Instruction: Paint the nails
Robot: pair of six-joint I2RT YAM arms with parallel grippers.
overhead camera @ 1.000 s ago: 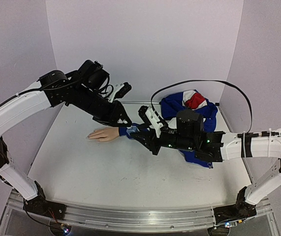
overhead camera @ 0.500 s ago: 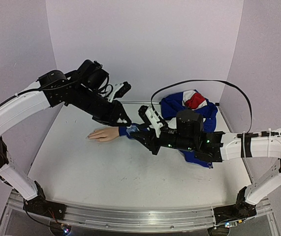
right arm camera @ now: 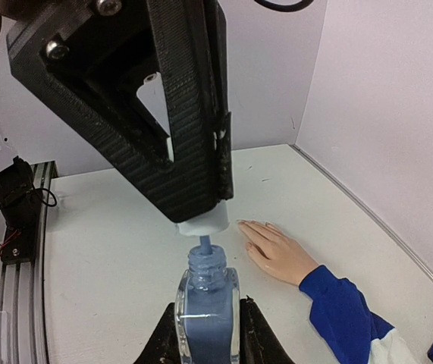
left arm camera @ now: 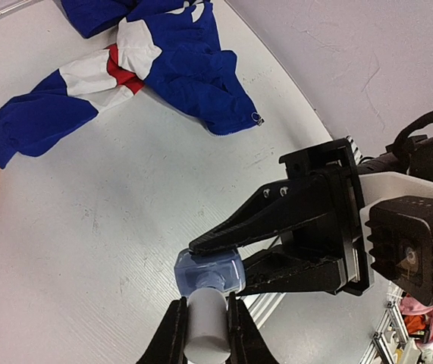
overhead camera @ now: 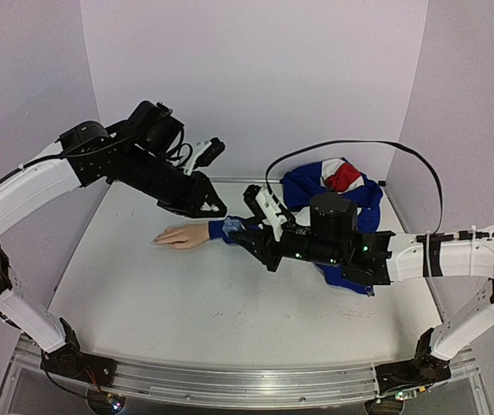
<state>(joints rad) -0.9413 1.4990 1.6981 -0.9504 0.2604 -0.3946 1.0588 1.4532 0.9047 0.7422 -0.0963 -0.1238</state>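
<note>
L end effector [left arm camera: 205,322] pinches cap [right arm camera: 201,222] from above; R end effector [right arm camera: 208,337] clamps bottle [left arm camera: 208,273]; both arms reach inward.

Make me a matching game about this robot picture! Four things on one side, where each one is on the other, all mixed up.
Things:
1 mannequin hand
2 blue bottle
3 white cap
4 blue jacket

Places:
A gripped by the right gripper
B bunched at the back of the table
C flat on the table
D held by the left gripper above the bottle

Pairs: 1-C, 2-A, 3-D, 4-B.
</note>
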